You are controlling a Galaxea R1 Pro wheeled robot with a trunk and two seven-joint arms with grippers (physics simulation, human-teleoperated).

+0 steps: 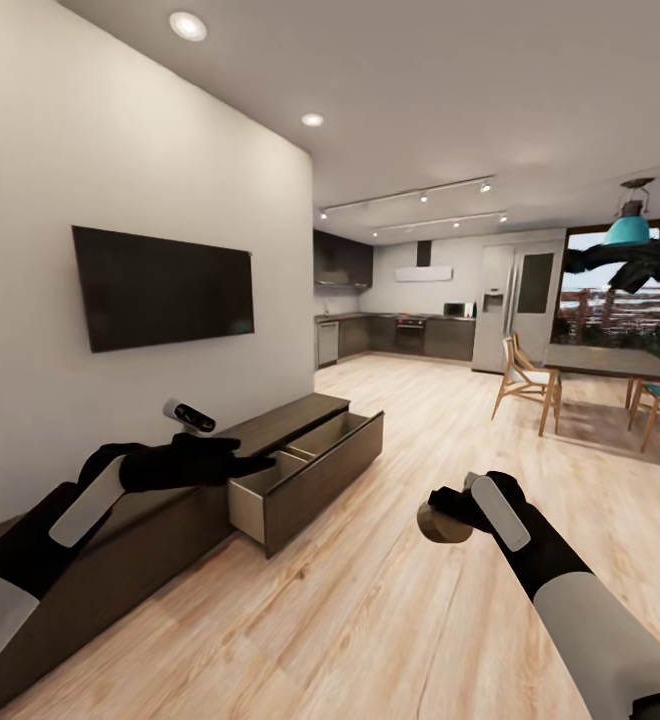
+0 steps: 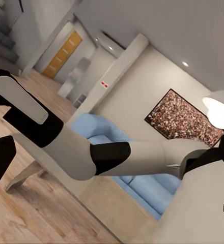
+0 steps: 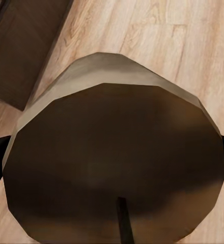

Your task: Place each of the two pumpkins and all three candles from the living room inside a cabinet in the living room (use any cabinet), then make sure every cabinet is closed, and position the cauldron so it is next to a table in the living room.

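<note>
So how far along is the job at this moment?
Done: the cabinet has its far drawer pulled open. It looks empty from the head view. In hand: the right gripper holds a candle over the floor, not yet at the drawer; the left gripper is empty in mid-air. Left: stow this candle, close the cabinet. Other candles, pumpkins and cauldron can't be judged here.

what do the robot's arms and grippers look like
Both arms have light grey forearm shells ending in black wrists, each bearing a pale grey oblong panel. The left gripper and right gripper are matte black, and a small grey-and-black camera module sits above the left wrist.
</note>
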